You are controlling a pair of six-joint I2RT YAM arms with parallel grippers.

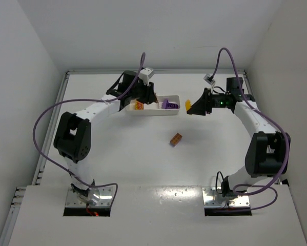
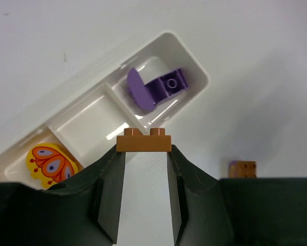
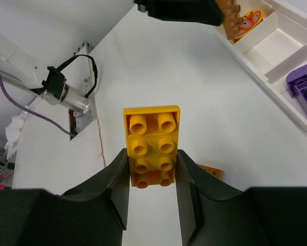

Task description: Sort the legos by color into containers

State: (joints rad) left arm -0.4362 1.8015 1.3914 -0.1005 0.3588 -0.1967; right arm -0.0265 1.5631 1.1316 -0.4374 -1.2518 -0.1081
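Note:
The white three-compartment tray (image 1: 158, 115) lies at the back middle. My left gripper (image 1: 142, 101) is shut on an orange brick (image 2: 143, 141) and holds it above the tray's middle. A purple piece (image 2: 158, 88) lies in one end compartment. A yellow butterfly-printed piece (image 2: 50, 163) lies in the other end compartment, and the middle one (image 2: 94, 123) is bare. My right gripper (image 3: 152, 156) is shut on a yellow brick (image 3: 152, 143), held just right of the tray (image 3: 276, 56). A second orange brick (image 1: 176, 139) lies loose on the table.
The loose orange brick also shows in the left wrist view (image 2: 242, 169) and behind my right finger in the right wrist view (image 3: 212, 171). White walls enclose the table at the back and sides. The left arm's base plate (image 1: 89, 197) sits at the near edge.

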